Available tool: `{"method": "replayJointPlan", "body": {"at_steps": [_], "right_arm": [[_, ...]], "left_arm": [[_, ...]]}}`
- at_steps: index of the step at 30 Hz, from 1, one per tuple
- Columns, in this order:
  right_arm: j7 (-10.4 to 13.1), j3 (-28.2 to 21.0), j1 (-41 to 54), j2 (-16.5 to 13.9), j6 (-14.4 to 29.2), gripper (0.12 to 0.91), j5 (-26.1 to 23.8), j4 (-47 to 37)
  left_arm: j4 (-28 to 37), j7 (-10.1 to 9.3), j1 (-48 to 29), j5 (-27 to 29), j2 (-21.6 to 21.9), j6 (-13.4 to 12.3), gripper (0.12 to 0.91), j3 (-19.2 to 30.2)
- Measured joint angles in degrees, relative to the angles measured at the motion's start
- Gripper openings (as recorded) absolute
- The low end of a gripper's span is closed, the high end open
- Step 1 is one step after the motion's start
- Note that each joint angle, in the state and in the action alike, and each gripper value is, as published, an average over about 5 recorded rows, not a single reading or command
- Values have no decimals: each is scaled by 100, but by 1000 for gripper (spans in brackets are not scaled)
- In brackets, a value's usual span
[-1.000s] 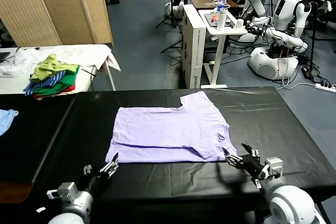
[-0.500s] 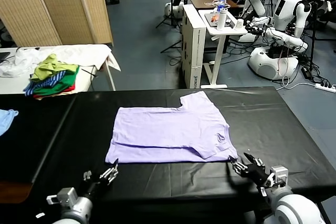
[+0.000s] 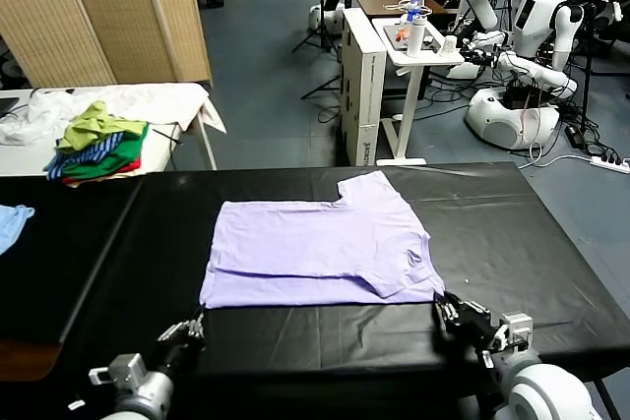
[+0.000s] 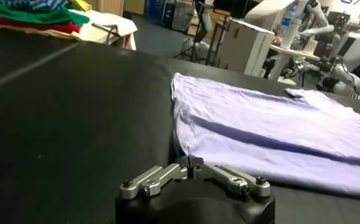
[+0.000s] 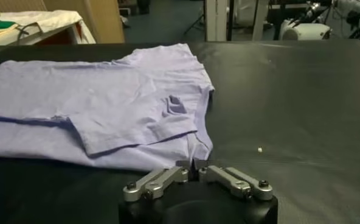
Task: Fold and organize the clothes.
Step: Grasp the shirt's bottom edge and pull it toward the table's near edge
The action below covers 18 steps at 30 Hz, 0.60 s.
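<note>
Left gripper (image 3: 187,330), lower left of the head view, was pinched shut on the near left corner of the T-shirt (image 3: 320,248). Right gripper (image 3: 455,313), lower right, was likewise clamped on the near right corner. The shirt lay flat at frame centre on the black table (image 3: 512,233), partly folded. Judged light, limp and easily creased; the hem corners are the proper holds, lifted evenly.

One T-shirt (image 3: 320,251) — two tools (image 3: 190,330) (image 3: 451,313) — one table (image 3: 512,233).
</note>
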Motion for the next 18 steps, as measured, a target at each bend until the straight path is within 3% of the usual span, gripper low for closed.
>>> {"method": "replayJointPlan", "body": {"at_steps": [6,18], "right_arm": [[162,277,-550,45,-317,139,-90,526],[168,417,-1257,96,-651,139,-182,883]], "left_arm": [[-295,-30,460,158,3,10,146,-109],[-861,-28,1388,252,160,67,146,-451]]}}
